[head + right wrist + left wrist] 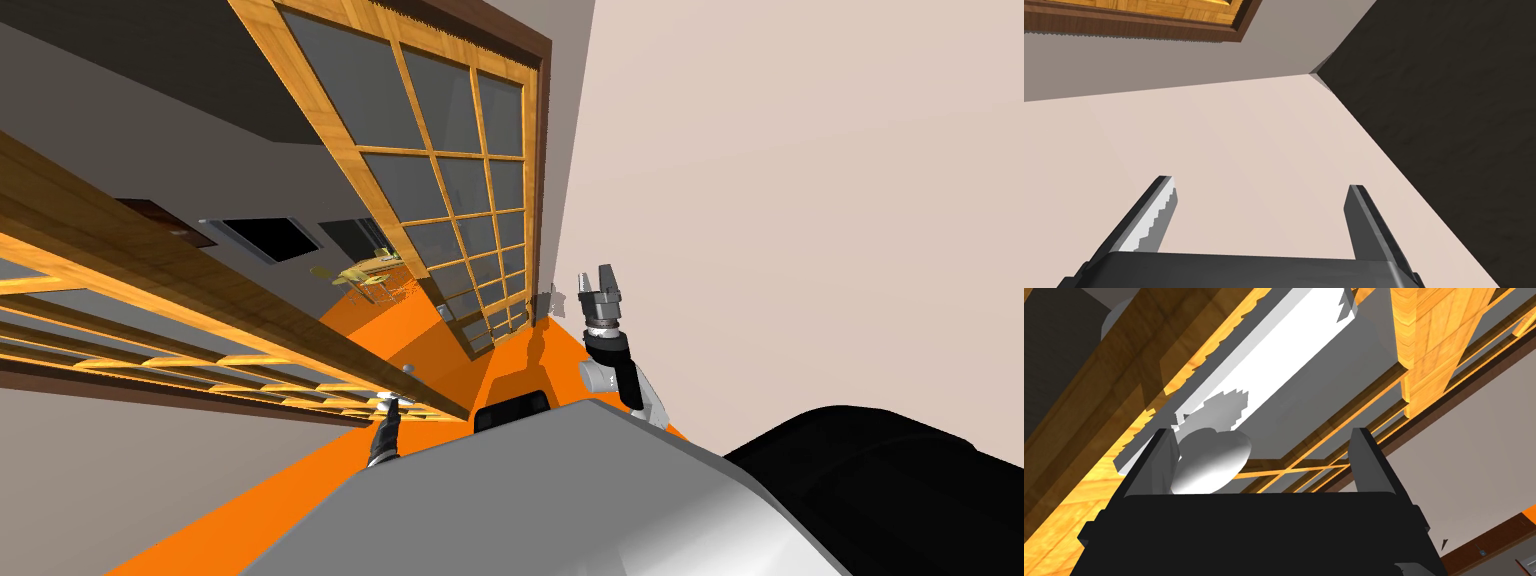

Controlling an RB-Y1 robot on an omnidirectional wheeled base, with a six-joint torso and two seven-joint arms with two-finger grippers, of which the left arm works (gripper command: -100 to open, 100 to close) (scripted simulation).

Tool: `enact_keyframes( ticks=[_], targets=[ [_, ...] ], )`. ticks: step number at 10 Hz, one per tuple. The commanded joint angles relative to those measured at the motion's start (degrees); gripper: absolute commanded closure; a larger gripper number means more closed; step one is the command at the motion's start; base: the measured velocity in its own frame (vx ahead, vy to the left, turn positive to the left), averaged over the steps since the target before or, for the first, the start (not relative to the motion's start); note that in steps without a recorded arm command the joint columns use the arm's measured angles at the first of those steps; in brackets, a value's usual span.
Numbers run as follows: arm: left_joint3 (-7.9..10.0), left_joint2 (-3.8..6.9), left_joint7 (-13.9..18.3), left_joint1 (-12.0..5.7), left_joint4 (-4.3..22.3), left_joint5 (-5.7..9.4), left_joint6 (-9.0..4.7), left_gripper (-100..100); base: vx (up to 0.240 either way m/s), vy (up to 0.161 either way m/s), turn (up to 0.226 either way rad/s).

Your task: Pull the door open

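1. Left gripper (1263, 438) is spread wide around the round grey knob (1211, 460). The knob sits against one finger and isn't pinched yet.
2. The knob is on the wood-and-glass door (250, 310), to my left.
3. My guess: smooth, slippery knob on a stiff, heavyish door, so clamp it squarely.
4. Right gripper (598, 285) is open too, raised near the wall (800, 200).
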Motion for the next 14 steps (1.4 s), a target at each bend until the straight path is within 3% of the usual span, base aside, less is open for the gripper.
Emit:
enact_keyframes(
  ticks=[1, 3, 6, 14],
  targets=[
    [1.16, 0.90, 1.5, 0.63, -1.9, 1.16, 1.27, 100, -0.012, -0.006, 0.006],
    [0.28, 1.25, 4.2, 0.56, -1.7, 2.12, 1.16, 100, -0.013, 0.014, -0.002],
    [-0.17, 1.43, 5.6, 0.51, -1.6, 2.61, 1.11, 100, -0.010, -0.004, -0.003],
    [-0.17, 1.43, 5.6, 0.51, -1.6, 2.61, 1.11, 100, -0.003, 0.002, 0.000]
  ],
)
